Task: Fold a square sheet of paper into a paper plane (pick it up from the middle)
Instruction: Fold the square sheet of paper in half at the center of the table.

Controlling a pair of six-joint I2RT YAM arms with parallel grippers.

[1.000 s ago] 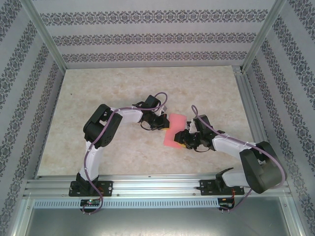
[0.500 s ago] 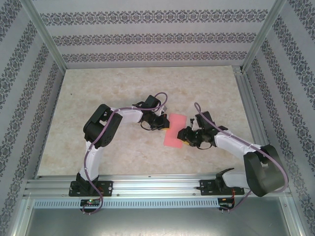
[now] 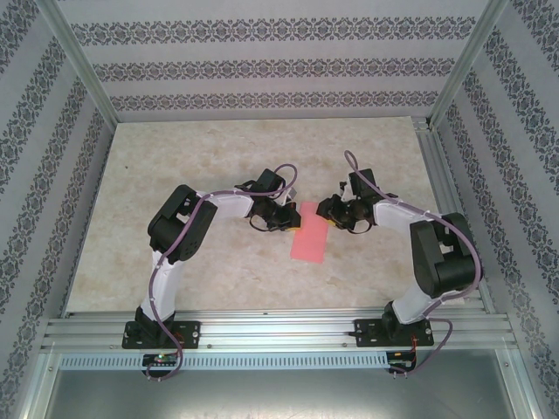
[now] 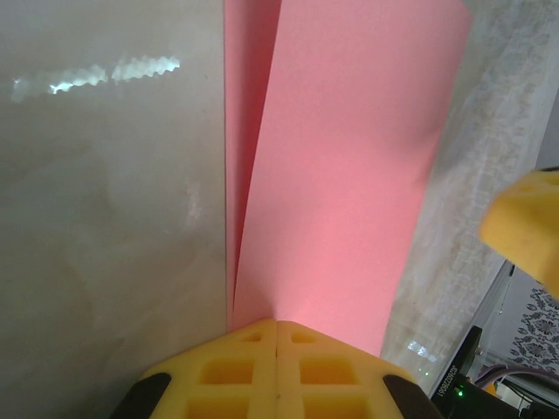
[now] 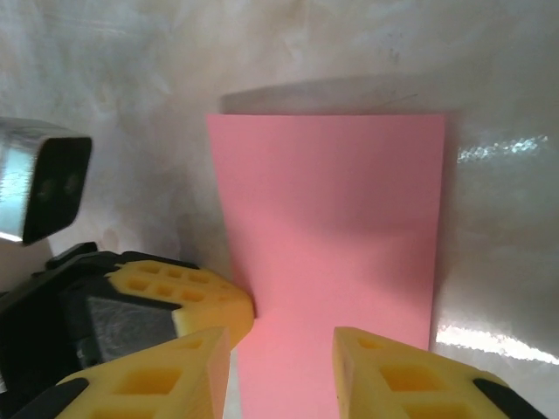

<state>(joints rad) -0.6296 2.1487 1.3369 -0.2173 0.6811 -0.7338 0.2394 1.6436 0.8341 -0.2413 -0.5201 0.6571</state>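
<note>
Overhead, paper: the square sheet of paper (image 3: pixel 308 234), doubled over into a narrow pink oblong, is laid flat near the middle of the tabletop (image 3: pixel 175 166), a little toward the near edge.
Overhead, arms: the left gripper (image 3: pixel 289 222) is set against the sheet's left long side and the right gripper (image 3: pixel 325 213) by its far end, so the fold is flanked from both sides.
Overhead, surroundings: a pale marbled, faintly glossy surface is enclosed by patterned walls (image 3: pixel 262 61), with an aluminium frame (image 3: pixel 279 327) along the near edge.
Left wrist, claw: the yellow fingers (image 4: pixel 236 375) are closed tip to tip, and both paper layers run out from them. The upper layer stands off the lower along one long side.
Left wrist, grip: whether the sheet is nipped between the pads or merely pinned under the tips cannot be told. Either way it is judged to be anchored against sliding.
Right wrist, claw: the jaws are held partly apart with nothing gripped, and the sheet's end (image 5: pixel 336 227) is seen through the gap. This is judged a ready stance for pressing the crease or taking a flap.
Right wrist, neighbour: the left arm's closed fingertips (image 5: pixel 196 301) are seen touching the sheet's edge.
Right wrist, surface: glare is thrown across the tabletop beside the paper.
</note>
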